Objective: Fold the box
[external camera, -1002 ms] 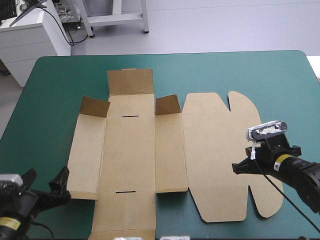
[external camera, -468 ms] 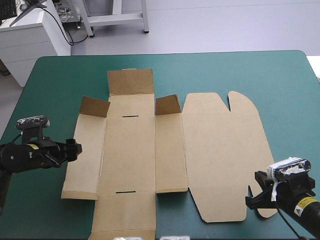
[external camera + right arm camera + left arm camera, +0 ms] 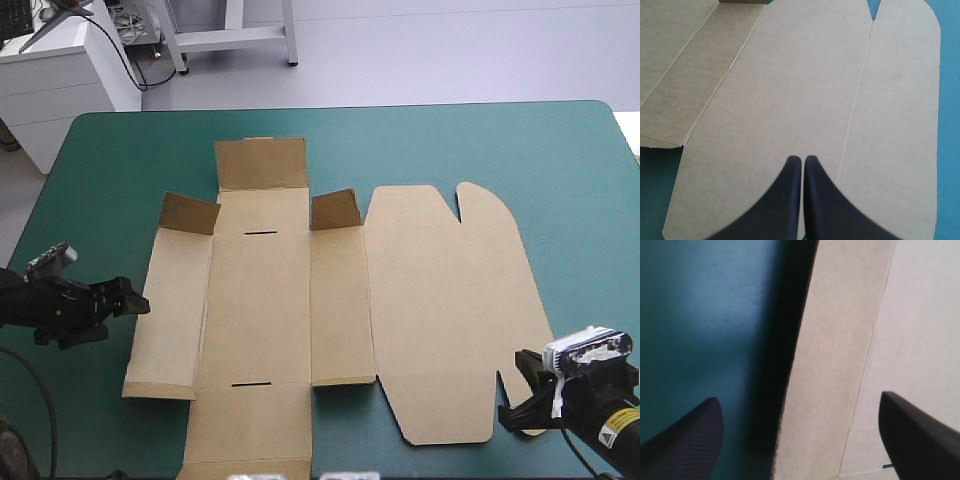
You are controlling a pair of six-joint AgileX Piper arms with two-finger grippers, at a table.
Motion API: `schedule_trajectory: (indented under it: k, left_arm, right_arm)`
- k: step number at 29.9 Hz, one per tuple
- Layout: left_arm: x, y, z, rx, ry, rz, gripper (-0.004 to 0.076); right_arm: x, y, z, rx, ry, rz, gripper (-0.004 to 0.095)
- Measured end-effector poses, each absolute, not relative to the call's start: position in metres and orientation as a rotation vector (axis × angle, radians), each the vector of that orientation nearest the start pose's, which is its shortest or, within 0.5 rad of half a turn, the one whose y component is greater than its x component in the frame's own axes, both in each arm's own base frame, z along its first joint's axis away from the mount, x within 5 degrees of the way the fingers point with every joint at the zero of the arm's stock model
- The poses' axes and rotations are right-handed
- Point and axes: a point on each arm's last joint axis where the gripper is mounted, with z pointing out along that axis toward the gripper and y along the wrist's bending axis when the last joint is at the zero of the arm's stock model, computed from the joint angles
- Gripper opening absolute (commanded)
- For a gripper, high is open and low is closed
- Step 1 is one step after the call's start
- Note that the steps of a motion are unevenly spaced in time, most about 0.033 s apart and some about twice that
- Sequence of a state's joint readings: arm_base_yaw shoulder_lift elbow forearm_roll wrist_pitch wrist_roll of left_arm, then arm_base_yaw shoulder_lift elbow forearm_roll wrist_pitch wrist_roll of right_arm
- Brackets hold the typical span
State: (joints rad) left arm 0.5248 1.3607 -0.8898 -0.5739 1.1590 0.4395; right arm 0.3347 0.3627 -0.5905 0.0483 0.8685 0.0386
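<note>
The brown box (image 3: 300, 300) lies as a cut sheet across the middle of the teal-green worktop (image 3: 480, 150); its lid (image 3: 440, 300) is flat toward the right edge; a far flap (image 3: 261, 163) and two small side flaps (image 3: 189, 212) stand raised toward the far edge. The left jaws sit near the worktop's left edge, released, black fingers (image 3: 685, 435) wide apart astride the sheet's left border; the right jaws hang over the lid's rounded tab by the near right corner, clenched, fingertips (image 3: 790, 172) meeting above the board, nothing between them.
</note>
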Motion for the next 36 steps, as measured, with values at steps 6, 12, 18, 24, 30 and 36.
schedule_trajectory:
  k: [6,12,18,24,30,36]
  left_arm:
    - [0.229,0.079,0.233,-0.399,2.839,-0.742,0.0599]
    - [0.242,0.071,0.221,-0.298,2.825,-0.869,0.0599]
    - [0.250,0.048,0.210,-0.120,2.894,-0.907,0.0599]
    - [0.248,0.037,0.207,-0.130,2.932,-0.921,0.0519]
    - [0.229,0.025,0.198,-0.164,2.935,-1.002,0.0232]
    - [0.223,0.021,0.210,-0.129,2.883,-0.988,-0.0009]
  right_arm:
    - [0.053,0.022,0.310,-0.322,2.107,0.274,0.0000]
    - [0.041,0.020,0.313,-0.345,2.040,0.289,0.0000]
    - [0.029,0.016,0.316,-0.343,1.974,0.293,0.0000]
    - [0.027,0.015,0.316,-0.343,1.968,0.294,0.0000]
    - [0.027,0.015,0.316,-0.344,1.971,0.294,0.0000]
    - [0.027,0.015,0.316,-0.352,1.969,0.290,0.0000]
